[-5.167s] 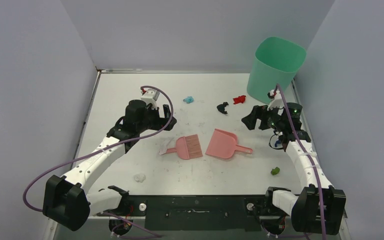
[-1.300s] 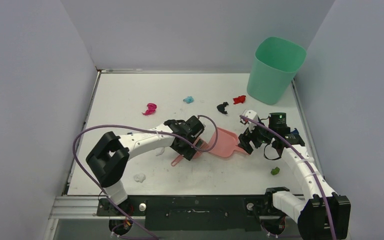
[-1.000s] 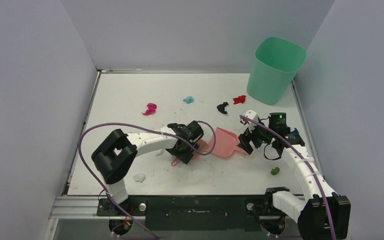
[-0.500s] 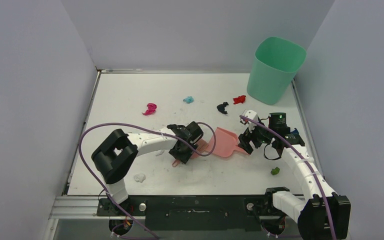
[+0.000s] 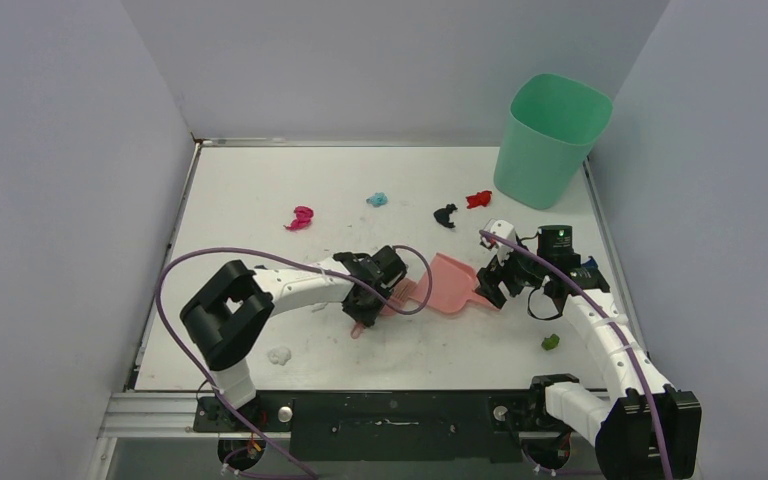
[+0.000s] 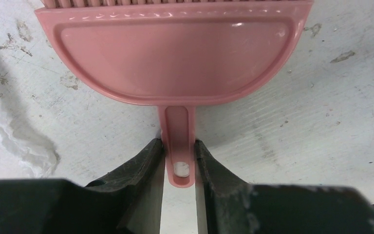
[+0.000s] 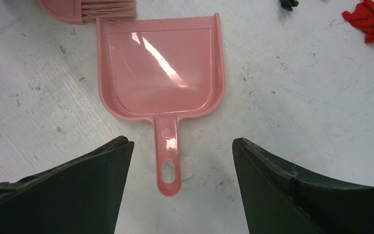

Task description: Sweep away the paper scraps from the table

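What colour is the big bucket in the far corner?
The bucket is mint green, shown best in the top external view.

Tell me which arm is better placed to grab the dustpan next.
Right. The right hand is open with the dustpan handle below its fingers; the left hand is shut on the brush.

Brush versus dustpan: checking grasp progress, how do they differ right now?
The brush is pinched at its handle by the left gripper; the dustpan lies ungripped, its handle below the open fingers of the right gripper. The brush carries bristles; the dustpan is a smooth open tray. Both are pink plastic.
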`<action>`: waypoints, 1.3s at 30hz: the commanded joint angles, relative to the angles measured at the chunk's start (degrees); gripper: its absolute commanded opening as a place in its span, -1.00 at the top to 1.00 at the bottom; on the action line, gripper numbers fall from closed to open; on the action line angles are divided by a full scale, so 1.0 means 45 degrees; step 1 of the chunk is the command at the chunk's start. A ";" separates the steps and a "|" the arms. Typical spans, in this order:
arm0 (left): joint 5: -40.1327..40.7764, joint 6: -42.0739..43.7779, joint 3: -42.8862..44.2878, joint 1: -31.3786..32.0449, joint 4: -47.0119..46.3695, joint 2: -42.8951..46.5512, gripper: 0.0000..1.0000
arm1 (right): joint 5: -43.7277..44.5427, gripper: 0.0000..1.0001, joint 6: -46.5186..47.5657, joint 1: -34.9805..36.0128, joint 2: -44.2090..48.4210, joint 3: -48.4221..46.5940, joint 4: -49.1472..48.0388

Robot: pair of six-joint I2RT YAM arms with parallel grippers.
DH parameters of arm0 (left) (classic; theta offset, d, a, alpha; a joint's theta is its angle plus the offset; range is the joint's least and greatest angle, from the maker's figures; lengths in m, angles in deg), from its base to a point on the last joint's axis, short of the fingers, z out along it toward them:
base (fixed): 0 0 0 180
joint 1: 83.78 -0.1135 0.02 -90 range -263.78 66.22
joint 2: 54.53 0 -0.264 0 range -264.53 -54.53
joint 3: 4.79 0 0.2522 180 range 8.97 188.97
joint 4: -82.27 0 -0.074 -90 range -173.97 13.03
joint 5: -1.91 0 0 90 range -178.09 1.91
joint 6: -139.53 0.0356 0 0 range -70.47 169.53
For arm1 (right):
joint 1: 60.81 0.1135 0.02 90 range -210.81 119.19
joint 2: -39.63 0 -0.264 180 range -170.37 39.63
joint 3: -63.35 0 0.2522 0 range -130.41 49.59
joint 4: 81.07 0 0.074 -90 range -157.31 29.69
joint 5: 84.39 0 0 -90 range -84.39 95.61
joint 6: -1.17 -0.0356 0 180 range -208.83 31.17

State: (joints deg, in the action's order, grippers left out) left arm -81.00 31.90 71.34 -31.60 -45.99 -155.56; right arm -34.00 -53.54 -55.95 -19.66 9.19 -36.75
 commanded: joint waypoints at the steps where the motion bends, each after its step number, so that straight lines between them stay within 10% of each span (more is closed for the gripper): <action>1: 0.0749 -0.0390 -0.0496 -0.0016 -0.0339 0.0147 0.86 | -0.0655 -0.53 -0.0186 0.0033 0.0206 -0.0110 -0.0335; 21: 0.0235 -0.4413 -0.1390 -0.0080 -0.4577 0.3491 1.00 | -0.2125 -0.71 -0.4313 0.0189 -0.0023 -0.1673 -0.0911; 30: 0.0408 -0.4569 -0.1412 -0.0113 -0.4706 0.3676 1.00 | -0.3526 -0.69 0.0835 0.0753 -0.0263 -0.1714 0.0364; 39: 0.0114 -0.4528 -0.1911 -0.0522 -0.4974 0.3983 1.00 | 0.1709 -0.60 0.4614 0.4969 -0.1676 -0.1075 -0.0830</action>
State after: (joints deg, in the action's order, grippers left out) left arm -79.78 12.21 62.68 -32.71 -64.59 -140.83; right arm -36.67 -43.90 -38.79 -24.75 2.70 -35.72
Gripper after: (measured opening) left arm 0.229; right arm 0.813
